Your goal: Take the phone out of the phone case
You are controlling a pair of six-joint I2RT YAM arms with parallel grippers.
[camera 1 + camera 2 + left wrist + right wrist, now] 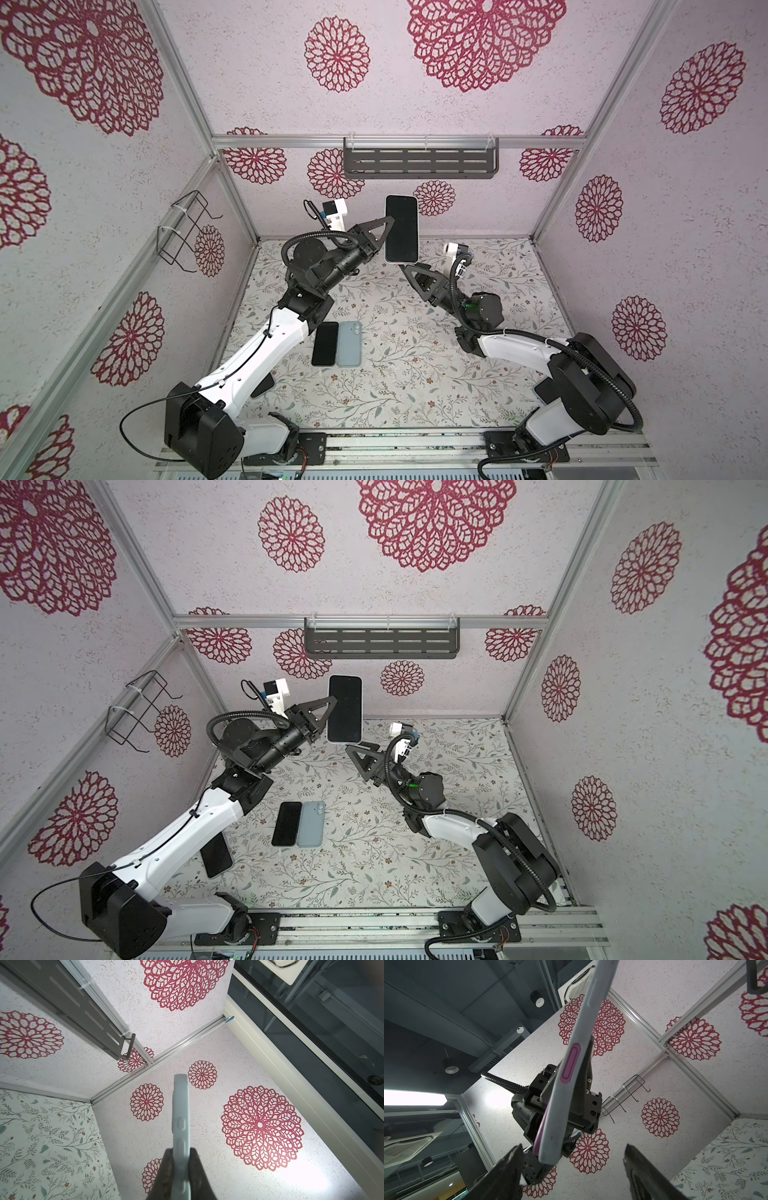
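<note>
On the left half of the leafy paper table mat [415, 374], a bare black phone [325, 343] and a blue-grey empty case [349, 344] lie flat, side by side. High above the mat's back edge there is open air all round. There the left gripper [384, 235] is shut tight on one long edge of the dark-screened phone [401, 228], which sits in its pale grey soft case [181, 1115] with pink buttons. The phone's long side runs upward from the mat's back edge, screen facing the top camera. Under its low end, above the mat, the right gripper [573, 1148] stands wide open, holding nothing.
</note>
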